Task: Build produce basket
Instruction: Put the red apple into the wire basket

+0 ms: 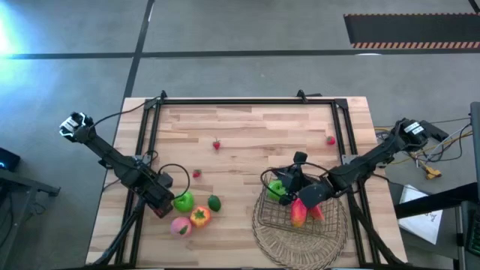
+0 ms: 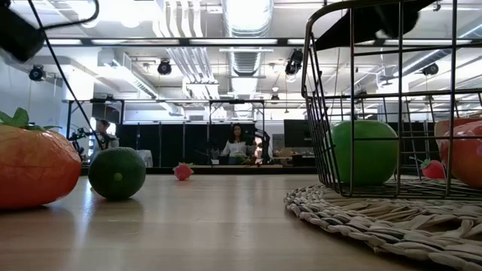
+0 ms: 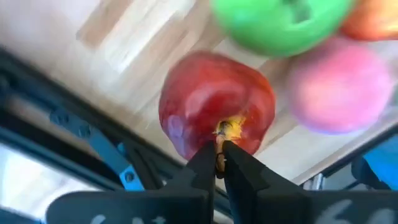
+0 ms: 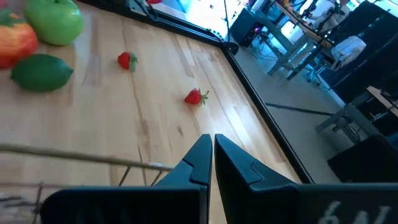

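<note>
Three small red berries are counted on the counter: one berry, a second, a third. Two green apples are seen, a left apple and a basket apple. One each is counted of the lime, pink peach, orange fruit, red apple, wire basket and woven mat, and two long reddish pieces.

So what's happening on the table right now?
The left gripper has pinched shut on the stem of a red apple at the table's front left, beside a green apple, a pink fruit and a lime. The right gripper, shut and empty, hangs at the wire basket, which already holds a green apple.
</note>
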